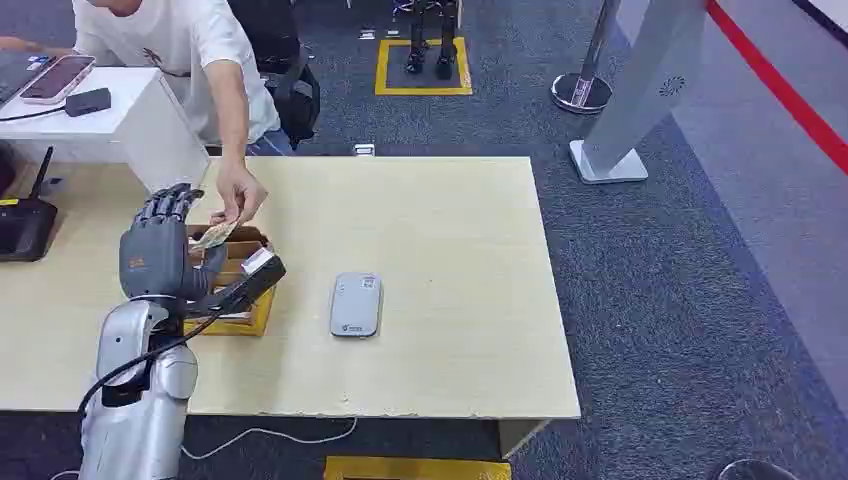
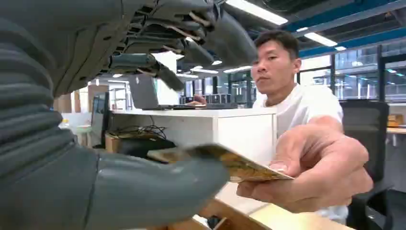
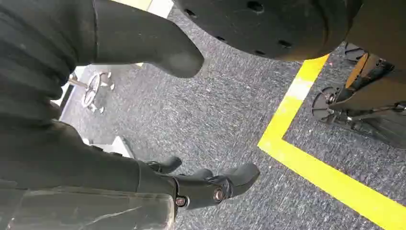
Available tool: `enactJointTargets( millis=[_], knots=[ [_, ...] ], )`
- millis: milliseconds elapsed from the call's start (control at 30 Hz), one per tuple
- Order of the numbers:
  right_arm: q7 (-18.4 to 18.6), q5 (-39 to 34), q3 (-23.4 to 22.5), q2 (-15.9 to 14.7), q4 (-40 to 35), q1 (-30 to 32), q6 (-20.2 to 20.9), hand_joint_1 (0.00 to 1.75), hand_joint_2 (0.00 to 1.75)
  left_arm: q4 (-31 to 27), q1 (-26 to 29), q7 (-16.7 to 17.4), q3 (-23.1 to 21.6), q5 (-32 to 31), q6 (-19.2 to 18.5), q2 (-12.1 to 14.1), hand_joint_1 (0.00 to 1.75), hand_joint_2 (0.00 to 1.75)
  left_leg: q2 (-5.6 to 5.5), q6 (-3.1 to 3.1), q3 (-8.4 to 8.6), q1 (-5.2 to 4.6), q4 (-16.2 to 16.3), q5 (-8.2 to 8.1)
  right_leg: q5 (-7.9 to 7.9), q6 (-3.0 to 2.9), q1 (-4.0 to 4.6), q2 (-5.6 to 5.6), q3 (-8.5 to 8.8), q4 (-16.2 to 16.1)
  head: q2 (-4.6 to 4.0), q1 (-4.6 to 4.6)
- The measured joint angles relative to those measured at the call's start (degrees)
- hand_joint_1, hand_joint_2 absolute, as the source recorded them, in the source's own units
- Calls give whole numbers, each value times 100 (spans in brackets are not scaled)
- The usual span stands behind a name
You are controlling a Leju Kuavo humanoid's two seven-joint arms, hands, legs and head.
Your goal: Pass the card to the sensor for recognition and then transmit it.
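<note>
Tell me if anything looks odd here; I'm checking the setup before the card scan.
Nothing looks damaged or spilled. The sensor lies flat on the table. The person's hand holds the card at the left hand, whose fingers are spread. The right hand hangs over the floor.

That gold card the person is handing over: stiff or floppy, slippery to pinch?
The thin gold patterned card juts flat past the person's hand without sagging, so probably stiff and light. Its face looks smooth, so it may slide. The left hand would likely need a firm pinch across the faces.
</note>
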Motion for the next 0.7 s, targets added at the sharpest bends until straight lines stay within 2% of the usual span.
enactJointTargets(
  millis=[700],
  knots=[
    [20, 2, 0, 0, 0, 2, 0, 0, 175, 0, 12, 37, -136, 20, -4, 24, 175, 175, 0, 0, 0, 0, 0, 0, 0, 0, 0, 1, 0, 0, 0, 0]
  ],
)
